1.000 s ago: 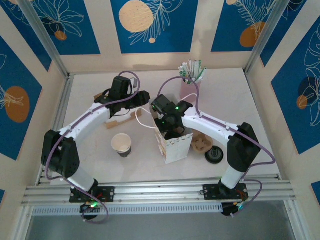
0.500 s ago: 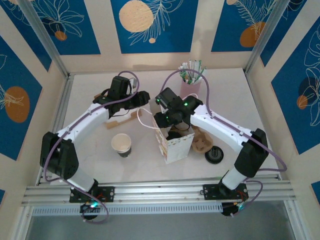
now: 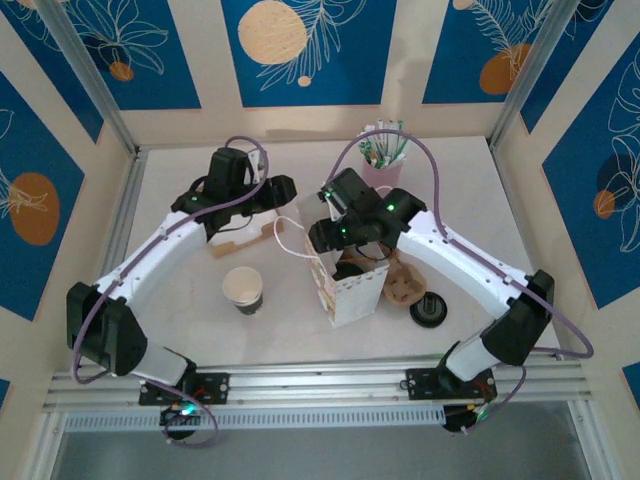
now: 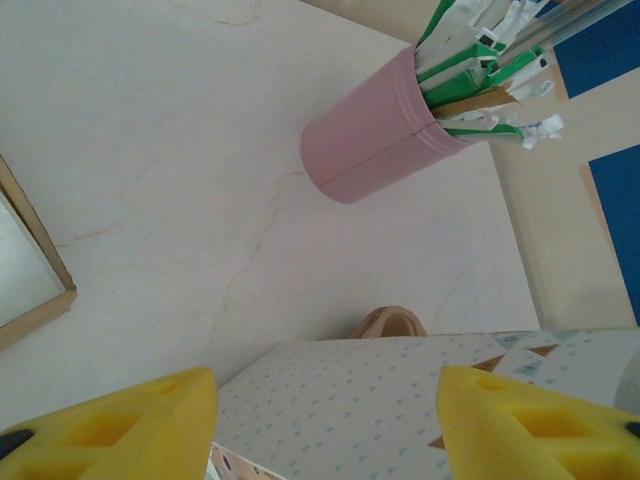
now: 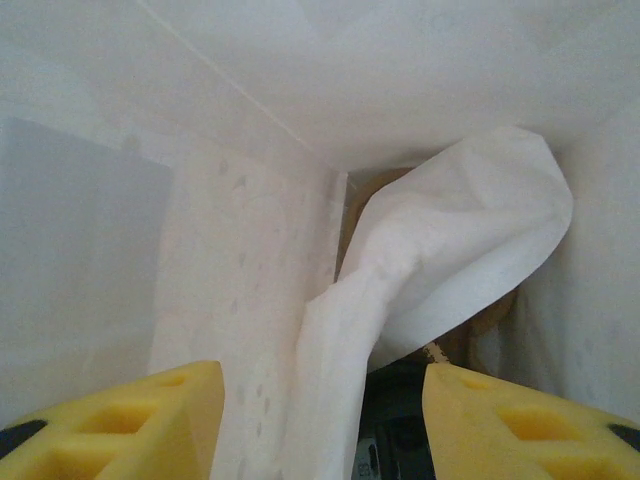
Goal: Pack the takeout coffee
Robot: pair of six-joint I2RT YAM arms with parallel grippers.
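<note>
1. Your right gripper (image 5: 320, 420) is hovering in the mouth of the white paper bag (image 3: 352, 298), jaws standing apart, gripping nothing.
2. The takeout coffee (image 3: 350, 269) is sitting inside that bag, near the table's (image 3: 470, 200) middle.
3. Your left gripper (image 4: 325, 425) is hanging half-open, empty, beside the bag.

A white paper bag (image 3: 352, 295) stands open on the bench (image 3: 480, 200), and the takeout coffee (image 3: 350, 268) shows as a dark round top in its mouth. The right gripper (image 3: 326, 238) hangs just over the bag's far rim. The left gripper (image 3: 280, 192) is held farther back, above a flat white tray with brown edges. A lidless cup (image 3: 243, 290) stands left of the bag, a loose black lid (image 3: 428, 309) lies to its right, and a pink holder (image 3: 383, 168) of packets stands behind.
</note>
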